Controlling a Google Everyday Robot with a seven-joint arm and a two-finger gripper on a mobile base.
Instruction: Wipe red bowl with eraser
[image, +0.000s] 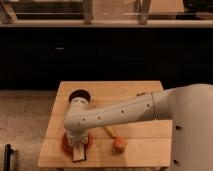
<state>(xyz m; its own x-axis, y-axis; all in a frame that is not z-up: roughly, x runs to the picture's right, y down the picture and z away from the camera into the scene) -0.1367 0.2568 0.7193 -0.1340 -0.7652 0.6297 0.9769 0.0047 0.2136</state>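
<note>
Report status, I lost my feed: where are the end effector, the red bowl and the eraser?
End effector low at table's front-left, over red bowl. Eraser at its tip, on bowl's front rim. Arm covers most of bowl.

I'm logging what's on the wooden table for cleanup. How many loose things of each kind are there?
Bowls: 2, red bowl under the gripper, maroon bowl
Eraser: 1
Yellow stick: 1
Orange lump: 1
Total: 5
</note>
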